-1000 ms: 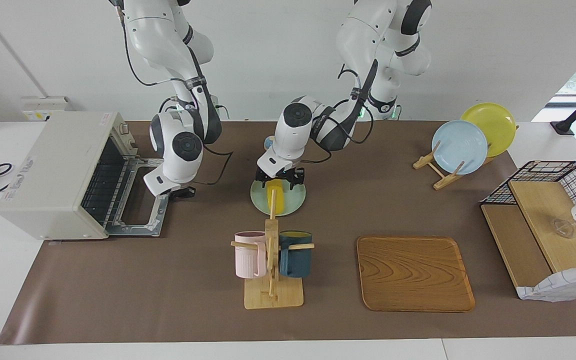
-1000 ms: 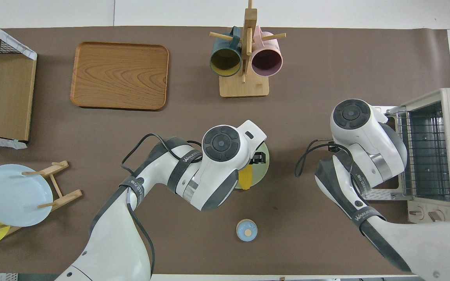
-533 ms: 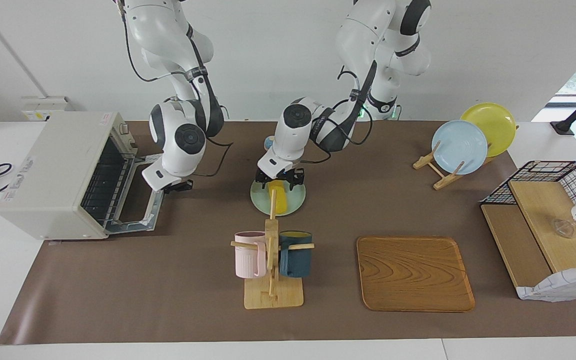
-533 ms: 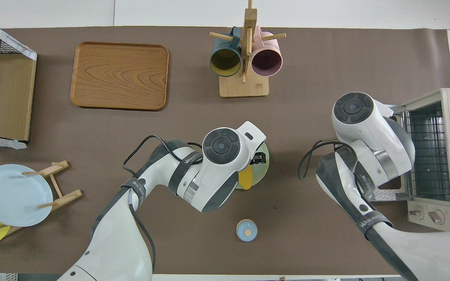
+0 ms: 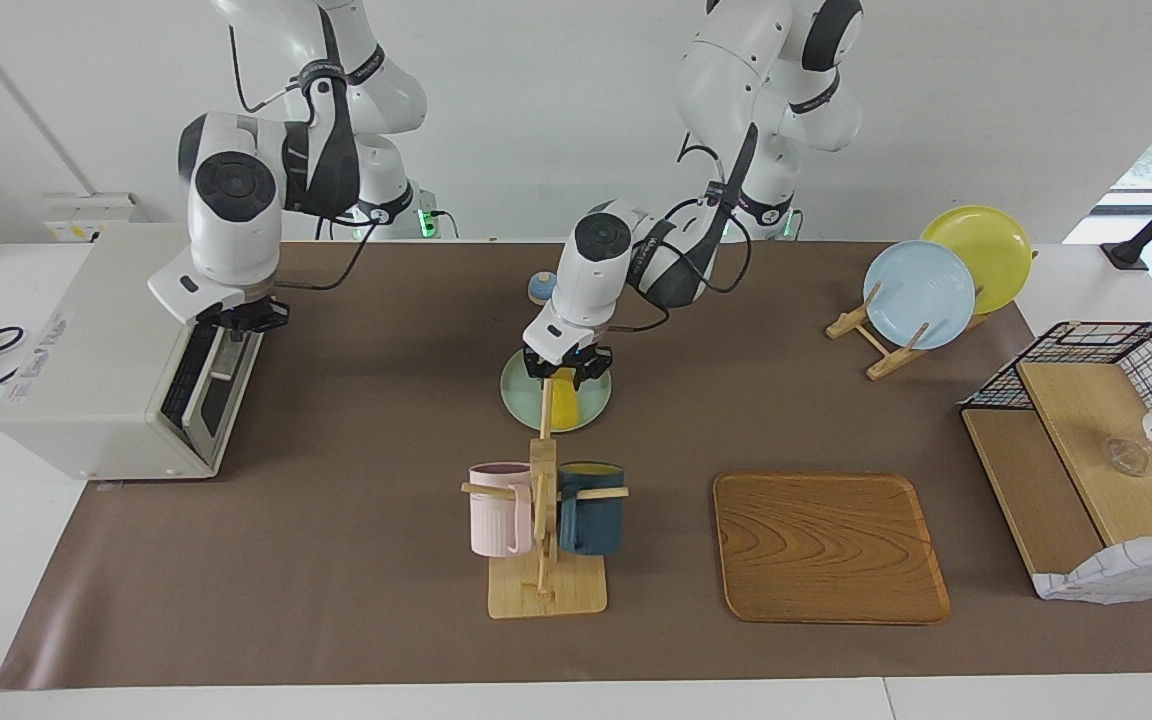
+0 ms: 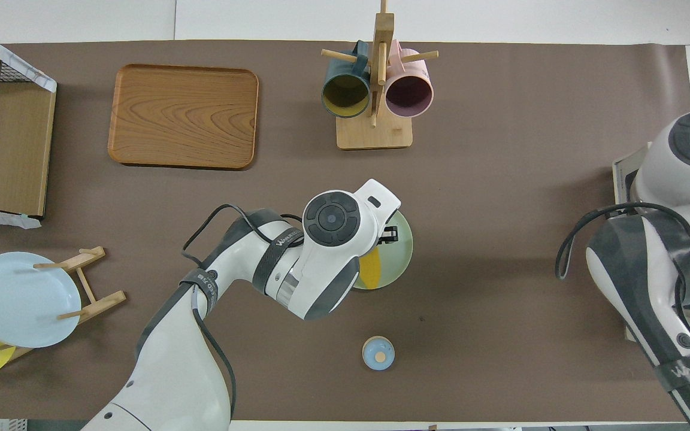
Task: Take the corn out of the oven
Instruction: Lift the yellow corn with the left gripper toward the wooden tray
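Oven (image 5: 106, 350) sits at the right arm's end of the surface (image 5: 356, 560), door nearly shut, tilted slightly out from the front. Right gripper (image 5: 244, 318) is right at the door's top edge; its fingers look pinched on or pressed against that edge, can't tell whether they're closed.

Left gripper (image 5: 566, 366) is low over the pale green plate (image 5: 521, 400) mid-surface. Corn (image 5: 564, 402) lies on that plate, out of the oven. The middle of the cob is right at the fingers, the ends stick out both toward and away from the robots, clear of the fingertips. Can't tell whether the fingers are parted around the cob or touching it. In the overhead view the wrist covers most of the cob; only a yellow patch (image 6: 371, 270) shows on the plate (image 6: 399, 251).

Small blue round item (image 5: 540, 286) sits nearer the robots than the left fingers.

Mug rack (image 5: 544, 520) with pink mug (image 5: 498, 508) and dark blue mug (image 5: 591, 508) stands farther from the robots than the plate, apart from the fingers. Wooden tray (image 5: 826, 545) lies toward the left arm's end, then the dish stand holding a light blue plate (image 5: 919, 293) and a yellow plate (image 5: 986, 245).
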Robot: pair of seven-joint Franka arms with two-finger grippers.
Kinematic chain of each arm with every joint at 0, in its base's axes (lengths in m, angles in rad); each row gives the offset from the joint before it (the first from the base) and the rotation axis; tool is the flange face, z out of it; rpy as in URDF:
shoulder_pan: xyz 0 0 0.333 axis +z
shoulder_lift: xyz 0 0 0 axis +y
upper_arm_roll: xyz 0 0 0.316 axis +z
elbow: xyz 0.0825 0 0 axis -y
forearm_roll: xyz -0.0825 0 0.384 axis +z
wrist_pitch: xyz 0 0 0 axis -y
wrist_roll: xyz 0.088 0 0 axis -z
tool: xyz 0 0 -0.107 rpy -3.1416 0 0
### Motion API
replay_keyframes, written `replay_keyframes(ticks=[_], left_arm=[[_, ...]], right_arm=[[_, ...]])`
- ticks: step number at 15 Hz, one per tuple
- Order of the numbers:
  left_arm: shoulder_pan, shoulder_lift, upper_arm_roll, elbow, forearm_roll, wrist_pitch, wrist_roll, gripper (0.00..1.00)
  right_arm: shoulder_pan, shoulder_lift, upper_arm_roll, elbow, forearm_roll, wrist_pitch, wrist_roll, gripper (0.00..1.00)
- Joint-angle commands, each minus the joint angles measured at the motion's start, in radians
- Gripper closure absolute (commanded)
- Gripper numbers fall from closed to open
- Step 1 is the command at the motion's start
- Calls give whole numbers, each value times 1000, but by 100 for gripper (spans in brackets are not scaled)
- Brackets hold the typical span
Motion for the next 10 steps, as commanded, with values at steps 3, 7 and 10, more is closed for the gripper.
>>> replay_keyframes(ticks=[3, 7, 10], left_arm=[[101, -136, 18, 21, -1, -173, 0, 100], [294, -147, 18, 124, 60, -346, 148, 100], [438, -109, 18, 193, 74, -357, 293, 100]], right_arm=[[-56, 26, -3, 13, 89, 5, -56, 99], [-90, 29, -4, 88, 190, -53, -127, 98], [-99, 28, -4, 109, 207, -90, -141, 94]])
